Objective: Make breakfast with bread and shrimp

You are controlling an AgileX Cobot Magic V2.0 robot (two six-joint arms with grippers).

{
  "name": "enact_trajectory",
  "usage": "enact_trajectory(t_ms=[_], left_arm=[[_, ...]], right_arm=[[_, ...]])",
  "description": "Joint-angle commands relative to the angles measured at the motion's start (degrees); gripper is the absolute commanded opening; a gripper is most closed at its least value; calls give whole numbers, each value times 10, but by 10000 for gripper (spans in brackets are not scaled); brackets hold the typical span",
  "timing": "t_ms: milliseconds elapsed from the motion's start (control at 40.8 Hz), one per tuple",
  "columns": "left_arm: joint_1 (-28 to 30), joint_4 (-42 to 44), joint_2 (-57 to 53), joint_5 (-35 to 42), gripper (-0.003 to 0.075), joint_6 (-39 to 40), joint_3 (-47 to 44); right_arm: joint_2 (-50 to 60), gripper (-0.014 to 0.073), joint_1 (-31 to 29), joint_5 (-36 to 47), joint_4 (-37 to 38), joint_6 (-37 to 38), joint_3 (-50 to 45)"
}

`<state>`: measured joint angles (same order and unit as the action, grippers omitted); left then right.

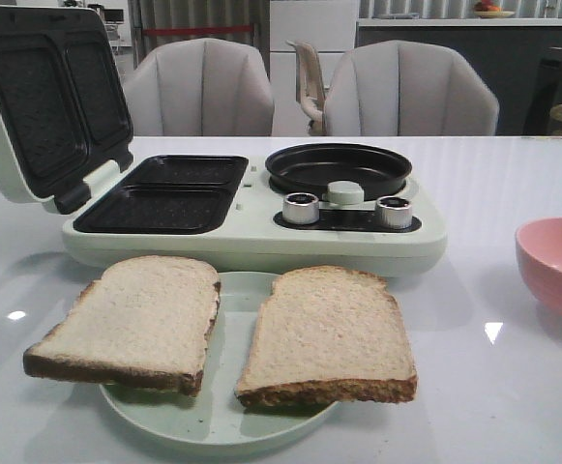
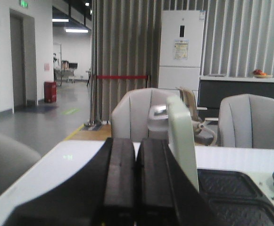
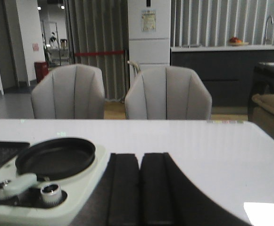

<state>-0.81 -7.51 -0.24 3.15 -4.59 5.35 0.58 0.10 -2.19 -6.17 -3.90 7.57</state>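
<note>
Two slices of bread lie on a pale green plate at the table's front: one on the left, one on the right, both overhanging the rim. No shrimp shows in any view. Neither gripper appears in the front view. The left gripper is shut with nothing between its fingers, beside the upright lid of the breakfast maker. The right gripper is shut and empty too, just right of the round pan.
The pale green breakfast maker stands behind the plate, its lid open, black sandwich wells on the left, round pan and two knobs on the right. A pink bowl sits at the right edge, its inside partly visible. Grey chairs stand behind the table.
</note>
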Motion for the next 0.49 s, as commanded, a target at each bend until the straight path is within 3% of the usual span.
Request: enact_trajectory(t_ms=[0,294,465], left_arm=[[0,15,-7,16,101,4,83],[0,19,73,-118,101,4,282],[0,19,136,-216,101,4,340]], right_arm=[[2,41,0,7,8,-1,84],[-129,41,0,-157,19,-1,289],[-194,41,0,-202,19,-1,323]])
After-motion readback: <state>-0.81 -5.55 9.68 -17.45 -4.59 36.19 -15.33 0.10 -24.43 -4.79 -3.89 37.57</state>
